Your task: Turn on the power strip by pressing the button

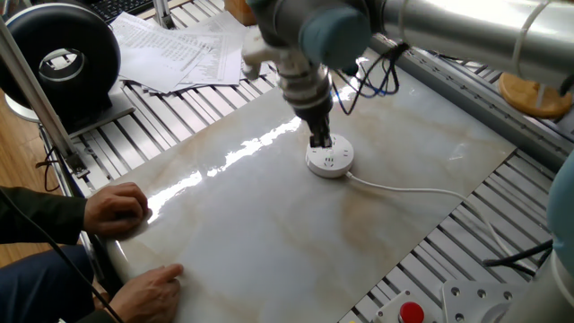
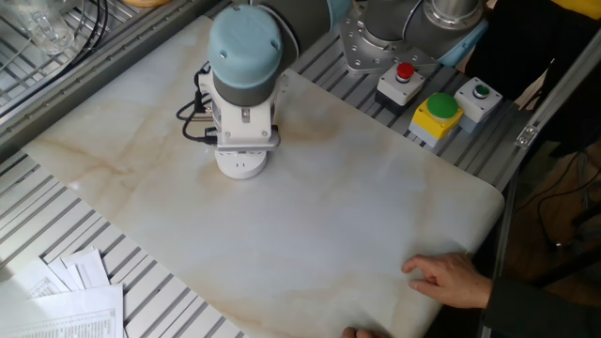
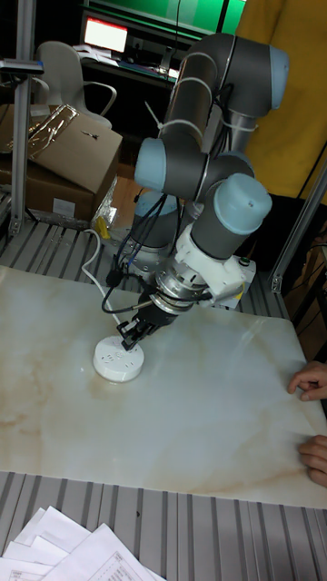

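Observation:
The power strip is a small round white puck with grey slots on the marble slab; its thin white cord trails right. My gripper points down at the puck's far-left rim, its dark fingers pressed together and the tips just above the top. In the tall fixed view the gripper leans in from the right onto the power strip. From the other fixed view the wrist covers the fingers, and only the near half of the power strip shows. I cannot make out the button.
A person's hands rest on the slab's edge, seen again as hands. Loose papers and a black round device lie beyond the slab. Boxes with a red button, a yellow one and a green one stand beside the arm's base.

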Action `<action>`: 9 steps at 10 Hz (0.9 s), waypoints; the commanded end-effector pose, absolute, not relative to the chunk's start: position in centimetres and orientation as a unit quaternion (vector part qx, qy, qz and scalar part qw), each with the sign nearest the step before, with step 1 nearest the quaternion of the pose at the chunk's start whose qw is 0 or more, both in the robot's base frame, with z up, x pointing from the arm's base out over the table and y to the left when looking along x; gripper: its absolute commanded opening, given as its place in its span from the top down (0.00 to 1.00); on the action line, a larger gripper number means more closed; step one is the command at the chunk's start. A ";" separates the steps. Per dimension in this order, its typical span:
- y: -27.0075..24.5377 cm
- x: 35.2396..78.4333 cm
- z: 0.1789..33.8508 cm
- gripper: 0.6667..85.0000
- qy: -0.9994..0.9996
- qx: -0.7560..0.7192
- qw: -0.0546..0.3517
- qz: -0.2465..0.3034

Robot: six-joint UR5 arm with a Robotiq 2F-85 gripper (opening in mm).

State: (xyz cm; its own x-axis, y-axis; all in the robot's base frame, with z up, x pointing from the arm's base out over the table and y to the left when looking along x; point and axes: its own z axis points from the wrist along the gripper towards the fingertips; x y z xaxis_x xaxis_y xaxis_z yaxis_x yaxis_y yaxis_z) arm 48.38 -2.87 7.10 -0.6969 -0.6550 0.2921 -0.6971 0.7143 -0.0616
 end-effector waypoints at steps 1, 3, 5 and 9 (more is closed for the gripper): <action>-2.7 48.7 11.2 1.00 -0.927 0.350 0.122 0.053; -1.6 51.2 10.6 1.00 -0.948 0.308 0.066 0.050; -1.1 52.7 10.5 1.00 -0.961 0.272 0.029 0.049; -0.8 54.8 10.3 1.00 -0.977 0.209 -0.023 0.043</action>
